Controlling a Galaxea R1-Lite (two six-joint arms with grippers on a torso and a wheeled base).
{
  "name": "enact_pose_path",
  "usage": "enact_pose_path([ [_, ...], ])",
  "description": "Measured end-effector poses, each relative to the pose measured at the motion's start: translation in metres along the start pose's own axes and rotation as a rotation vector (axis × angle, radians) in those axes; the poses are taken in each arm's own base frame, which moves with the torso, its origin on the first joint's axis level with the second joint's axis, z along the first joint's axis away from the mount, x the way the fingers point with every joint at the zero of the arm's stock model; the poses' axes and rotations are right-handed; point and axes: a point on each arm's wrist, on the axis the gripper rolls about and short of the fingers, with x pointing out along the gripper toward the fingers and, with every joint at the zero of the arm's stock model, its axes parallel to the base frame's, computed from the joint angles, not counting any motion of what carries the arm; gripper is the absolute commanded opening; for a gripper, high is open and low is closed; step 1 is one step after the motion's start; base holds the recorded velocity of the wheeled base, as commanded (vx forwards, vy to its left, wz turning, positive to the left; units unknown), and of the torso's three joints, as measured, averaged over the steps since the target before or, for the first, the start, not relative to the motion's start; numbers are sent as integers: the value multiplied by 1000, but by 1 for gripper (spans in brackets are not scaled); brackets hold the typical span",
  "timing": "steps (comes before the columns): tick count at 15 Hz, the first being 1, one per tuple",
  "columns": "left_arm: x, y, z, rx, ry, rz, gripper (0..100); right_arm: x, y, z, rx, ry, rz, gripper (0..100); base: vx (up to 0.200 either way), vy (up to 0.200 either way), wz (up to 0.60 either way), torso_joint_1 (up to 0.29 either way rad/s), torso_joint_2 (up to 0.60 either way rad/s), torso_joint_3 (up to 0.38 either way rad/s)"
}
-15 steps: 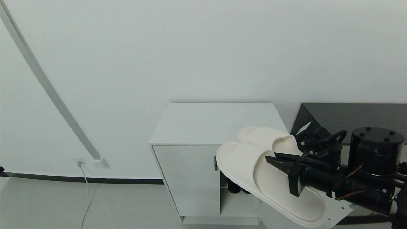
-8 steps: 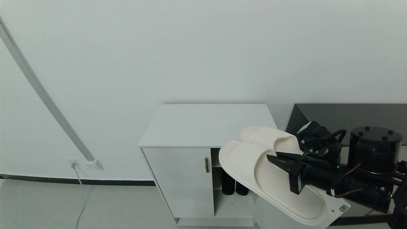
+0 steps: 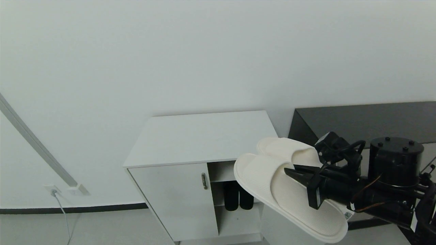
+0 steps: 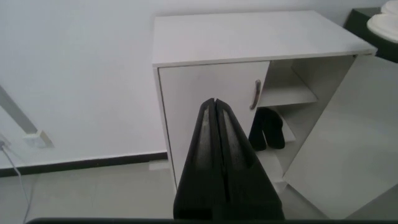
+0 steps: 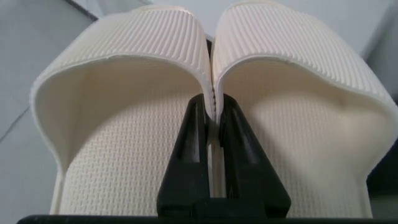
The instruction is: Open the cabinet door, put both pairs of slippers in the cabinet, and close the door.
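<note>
- Head view: white cabinet (image 3: pixel 201 136) against the wall. Its left-hand door (image 3: pixel 173 197) is shut, with a handle (image 3: pixel 204 180) at its inner edge. The right half stands open.
- Left wrist view: the right-hand door (image 4: pixel 348 143) is swung out wide, baring the shelf (image 4: pixel 287 94) and the compartment under it.
- Dark pair of slippers (image 3: pixel 238 200) sits inside the cabinet in the compartment below the shelf, side by side and touching.
- White pair of slippers (image 3: pixel 269 177) is in the air, outside the cabinet, in front of the opening and toward its right side, toes pointing at the cabinet.
- Right gripper (image 3: pixel 286 169): the jaws are pinched nearly together on the two inner edges of the white pair, one slipper hanging to either side. The right wrist view shows both edges squeezed between the fingers (image 5: pixel 194 130).
- Left gripper (image 4: pixel 215 109): fingers pressed flat together with nothing between them. It is held off the cabinet, aimed at the shut left-hand door.
- Progress, as I judge it: door opened, done. First pair stowed, done. Second pair picked up but not yet in the cabinet.
- Left to do: carry the white pair into the open half, let go, draw the arm out, then swing the right-hand door shut.
- I cannot tell whether the white pair is meant for the shelf or for the floor beside the dark pair.
</note>
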Motion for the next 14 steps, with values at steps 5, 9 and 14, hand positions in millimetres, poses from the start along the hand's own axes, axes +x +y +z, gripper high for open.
enact_pose_path([
  [5, 0, 0, 0, 0, 0, 0, 0, 2, 0, -2, 1, 8, 5, 0, 0, 0, 0, 0, 0, 0],
  [9, 0, 0, 0, 0, 0, 1, 0, 3, 2, -4, -3, 16, 12, 0, 0, 0, 0, 0, 0, 0],
  [14, 0, 0, 0, 0, 1, 0, 0, 4, 5, -5, -8, 24, 16, 0, 0, 0, 240, -1, 1, 2],
])
